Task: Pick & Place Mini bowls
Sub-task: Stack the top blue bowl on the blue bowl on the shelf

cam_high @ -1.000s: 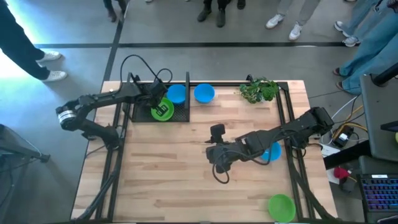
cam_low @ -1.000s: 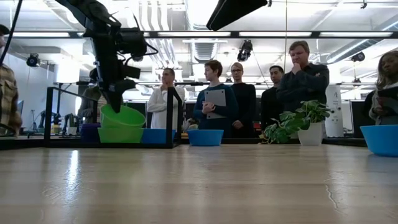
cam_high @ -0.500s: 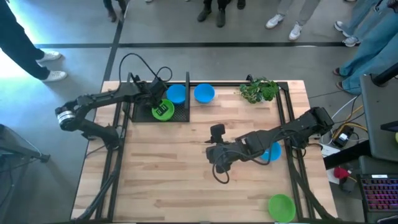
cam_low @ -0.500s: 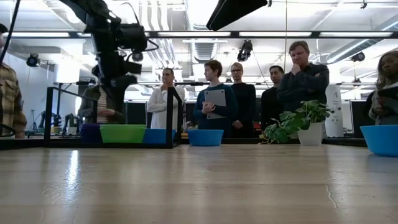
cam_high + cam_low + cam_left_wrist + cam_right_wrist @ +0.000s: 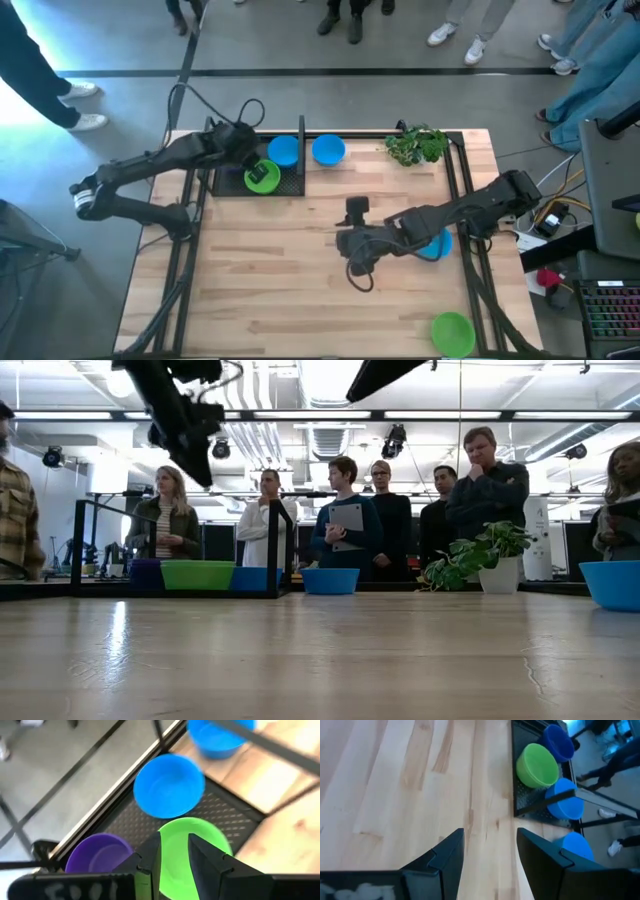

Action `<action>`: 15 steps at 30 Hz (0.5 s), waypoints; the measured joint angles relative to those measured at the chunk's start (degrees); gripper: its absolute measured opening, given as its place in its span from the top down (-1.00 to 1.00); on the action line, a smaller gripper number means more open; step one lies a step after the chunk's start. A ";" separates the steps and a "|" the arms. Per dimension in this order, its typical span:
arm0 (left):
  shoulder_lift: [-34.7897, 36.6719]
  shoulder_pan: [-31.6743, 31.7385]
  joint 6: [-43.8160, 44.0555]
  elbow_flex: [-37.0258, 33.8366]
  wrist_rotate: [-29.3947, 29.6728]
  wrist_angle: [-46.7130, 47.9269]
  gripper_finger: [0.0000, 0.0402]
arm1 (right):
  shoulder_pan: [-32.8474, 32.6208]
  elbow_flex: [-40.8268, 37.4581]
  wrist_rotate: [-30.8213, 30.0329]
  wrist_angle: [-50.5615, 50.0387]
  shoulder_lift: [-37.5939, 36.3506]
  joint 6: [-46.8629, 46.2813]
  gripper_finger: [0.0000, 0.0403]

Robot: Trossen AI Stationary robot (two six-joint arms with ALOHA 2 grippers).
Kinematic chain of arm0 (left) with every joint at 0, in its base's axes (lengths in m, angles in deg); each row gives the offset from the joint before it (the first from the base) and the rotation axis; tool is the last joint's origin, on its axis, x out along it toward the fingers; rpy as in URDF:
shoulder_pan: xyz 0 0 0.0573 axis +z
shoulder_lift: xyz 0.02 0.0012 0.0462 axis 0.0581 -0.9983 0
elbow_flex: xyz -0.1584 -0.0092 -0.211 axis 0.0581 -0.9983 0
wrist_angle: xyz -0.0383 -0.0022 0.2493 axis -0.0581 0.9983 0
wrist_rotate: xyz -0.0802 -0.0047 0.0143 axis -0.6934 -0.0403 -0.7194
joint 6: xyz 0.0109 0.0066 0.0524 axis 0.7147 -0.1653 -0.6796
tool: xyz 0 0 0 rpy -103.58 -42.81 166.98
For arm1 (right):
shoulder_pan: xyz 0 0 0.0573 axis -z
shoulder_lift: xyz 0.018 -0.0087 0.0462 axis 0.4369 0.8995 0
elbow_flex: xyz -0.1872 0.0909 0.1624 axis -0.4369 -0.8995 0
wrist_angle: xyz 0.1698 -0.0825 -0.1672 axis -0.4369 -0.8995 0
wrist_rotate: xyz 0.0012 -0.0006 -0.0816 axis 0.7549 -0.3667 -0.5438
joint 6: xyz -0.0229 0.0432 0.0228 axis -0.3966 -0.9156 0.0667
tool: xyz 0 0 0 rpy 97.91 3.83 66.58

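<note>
Mini bowls: a green bowl (image 5: 262,177), a blue bowl (image 5: 283,151) and a purple bowl (image 5: 98,852) sit in the black tray (image 5: 288,186); a second blue (image 5: 328,150) stands just beside it, a third blue (image 5: 437,245) under the right arm, a second green (image 5: 451,331) at the table's near edge. Likely light, rigid, smooth plastic; the thin rim offers the best hold. Left gripper (image 5: 175,851): over the tray, empty, fingers slightly apart. Right gripper (image 5: 490,847): mid-table, fingers apart, empty.

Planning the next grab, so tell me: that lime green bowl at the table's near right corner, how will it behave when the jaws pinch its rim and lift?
The lime green bowl looks like thin, smooth plastic, so probably light and fairly stiff. Its glossy rim may slip in a loose pinch. Standing alone and upright, if nudged it would likelier slide than tip.
</note>
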 joint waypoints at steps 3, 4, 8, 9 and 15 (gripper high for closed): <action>2.16 -3.68 0.00 -0.04 0.19 -0.11 0.55 | 1.09 -0.08 -0.04 -0.02 -1.04 -0.49 0.12; 2.74 -5.05 0.00 -0.04 0.23 -0.27 0.55 | 1.72 -0.09 -0.04 0.01 -1.31 -0.48 0.12; 4.08 -10.53 -0.02 -0.07 1.49 -0.56 0.55 | 5.46 -0.37 0.27 0.00 -1.91 -0.51 0.12; 4.18 -11.95 -0.05 -0.07 2.12 -0.65 0.55 | 6.68 -0.43 1.19 -0.07 -1.91 -0.40 0.12; 4.14 -20.05 -0.64 -0.13 4.15 -1.36 0.55 | 14.17 -0.55 13.01 -0.61 -1.91 0.07 0.18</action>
